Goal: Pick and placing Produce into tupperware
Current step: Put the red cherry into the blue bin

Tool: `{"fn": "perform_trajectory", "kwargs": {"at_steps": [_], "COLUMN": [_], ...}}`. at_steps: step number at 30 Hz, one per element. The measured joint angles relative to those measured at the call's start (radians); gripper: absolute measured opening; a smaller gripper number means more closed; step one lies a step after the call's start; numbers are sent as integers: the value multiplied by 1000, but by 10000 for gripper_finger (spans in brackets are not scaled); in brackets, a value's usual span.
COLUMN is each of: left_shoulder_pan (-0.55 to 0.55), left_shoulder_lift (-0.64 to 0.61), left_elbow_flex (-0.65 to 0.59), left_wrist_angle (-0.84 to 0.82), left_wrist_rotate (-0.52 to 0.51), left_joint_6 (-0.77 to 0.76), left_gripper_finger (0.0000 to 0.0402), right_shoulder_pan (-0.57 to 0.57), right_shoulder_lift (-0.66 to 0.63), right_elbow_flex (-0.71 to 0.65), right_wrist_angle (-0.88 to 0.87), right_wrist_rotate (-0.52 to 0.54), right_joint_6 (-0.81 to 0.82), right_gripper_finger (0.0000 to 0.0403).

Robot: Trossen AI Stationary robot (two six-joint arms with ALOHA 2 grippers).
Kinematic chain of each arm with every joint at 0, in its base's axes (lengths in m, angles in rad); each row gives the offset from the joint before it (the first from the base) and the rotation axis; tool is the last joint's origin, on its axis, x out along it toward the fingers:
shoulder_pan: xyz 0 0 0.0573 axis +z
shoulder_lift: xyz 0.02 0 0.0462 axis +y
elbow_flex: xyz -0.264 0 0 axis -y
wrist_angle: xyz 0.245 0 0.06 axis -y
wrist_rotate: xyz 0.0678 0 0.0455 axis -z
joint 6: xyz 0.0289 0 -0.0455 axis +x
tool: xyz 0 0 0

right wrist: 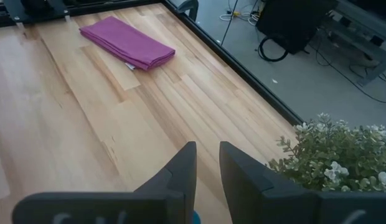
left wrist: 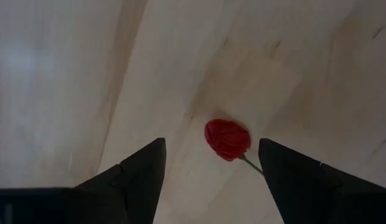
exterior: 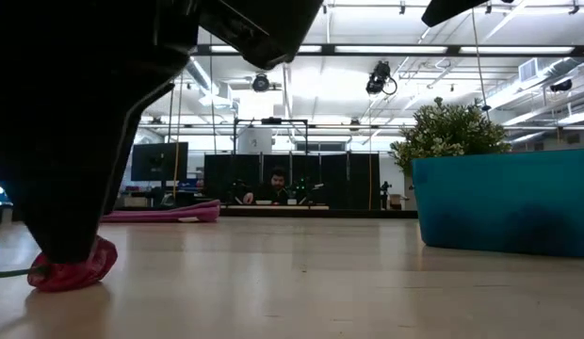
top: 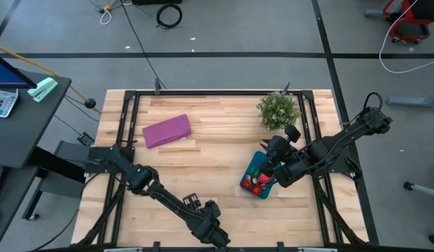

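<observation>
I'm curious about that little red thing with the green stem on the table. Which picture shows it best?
The left wrist view: the red toy lies between the open left tool fingers. The low view shows it partly behind the arm. The high and right wrist views don't show it.

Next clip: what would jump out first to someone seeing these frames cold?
Probably the left gripper near the table's front edge, fingers spread open on either side of a small red produce piece lying on the wood. Next, the teal tupperware at right-centre, already holding red pieces, with the right gripper over it, beside the potted plant. A purple folded cloth lies at the back left.
</observation>
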Motion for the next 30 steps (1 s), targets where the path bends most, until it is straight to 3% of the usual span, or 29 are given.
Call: {"fn": "perform_trajectory", "kwargs": {"at_steps": [13,30], "left_shoulder_pan": [0,-8], "left_shoulder_lift": [-8,-7], "left_elbow_flex": [-82,-84], "left_wrist_angle": [73,179], "left_wrist_rotate": [-1,8], "left_joint_6": [0,-5], "left_gripper_finger": [268,260], "right_shoulder_pan": [0,0], "right_shoulder_lift": [0,0], "right_elbow_flex": [0,0], "right_wrist_angle": [0,0], "right_wrist_rotate": [0,0], "right_joint_6": [0,0], "right_gripper_finger": [77,77]}}
